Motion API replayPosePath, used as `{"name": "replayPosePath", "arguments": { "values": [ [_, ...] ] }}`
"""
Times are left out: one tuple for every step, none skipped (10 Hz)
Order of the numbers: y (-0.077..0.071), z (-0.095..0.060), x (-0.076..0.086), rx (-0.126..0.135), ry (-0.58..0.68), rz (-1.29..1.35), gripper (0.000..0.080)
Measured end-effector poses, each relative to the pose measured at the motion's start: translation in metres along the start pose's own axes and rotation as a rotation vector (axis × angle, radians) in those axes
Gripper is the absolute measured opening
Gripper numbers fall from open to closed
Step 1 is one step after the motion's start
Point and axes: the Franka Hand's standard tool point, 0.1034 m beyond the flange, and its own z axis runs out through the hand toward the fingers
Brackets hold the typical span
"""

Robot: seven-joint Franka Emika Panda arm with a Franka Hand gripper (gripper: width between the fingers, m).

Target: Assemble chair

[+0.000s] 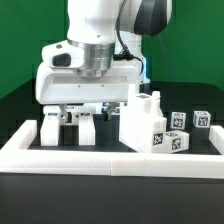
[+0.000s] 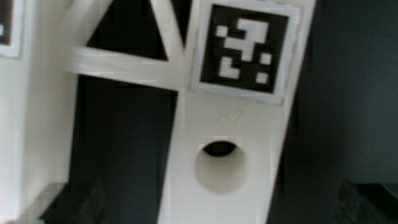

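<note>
In the wrist view a long white chair post with a round hole sits close under the camera. It joins a white frame piece bearing a black-and-white tag. My gripper straddles the post; its dark fingertips show only at the frame's lower corners, apart from the post, so it is open. In the exterior view the gripper hangs low over small white chair pieces at the exterior view's left. A larger white tagged block stands right beside it.
A long low white border wall runs along the front. Two small tagged white pieces lie at the exterior view's right on the black table. A green backdrop stands behind the arm.
</note>
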Motion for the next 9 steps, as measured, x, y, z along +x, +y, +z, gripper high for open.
{"name": "replayPosePath", "arguments": {
  "values": [
    [-0.0001,0.0019,-0.0006,0.0,-0.004,0.0,0.0649],
    [0.0,0.0027,-0.0005,0.0,-0.005,-0.001,0.0649],
    [-0.0002,0.0035,-0.0007,0.0,-0.006,-0.001,0.0649],
    [-0.001,0.0044,-0.0006,0.001,-0.007,-0.002,0.0649],
    [-0.0013,0.0045,0.0007,0.001,-0.007,-0.004,0.0649],
    [-0.0004,0.0039,0.0029,-0.001,-0.006,-0.005,0.0649],
    [0.0001,0.0047,0.0039,-0.002,-0.006,-0.006,0.0649],
    [-0.0002,0.0074,0.0028,-0.001,-0.011,-0.006,0.0649],
    [-0.0006,0.0098,0.0019,-0.001,-0.014,-0.007,0.0649]
  ]
}}
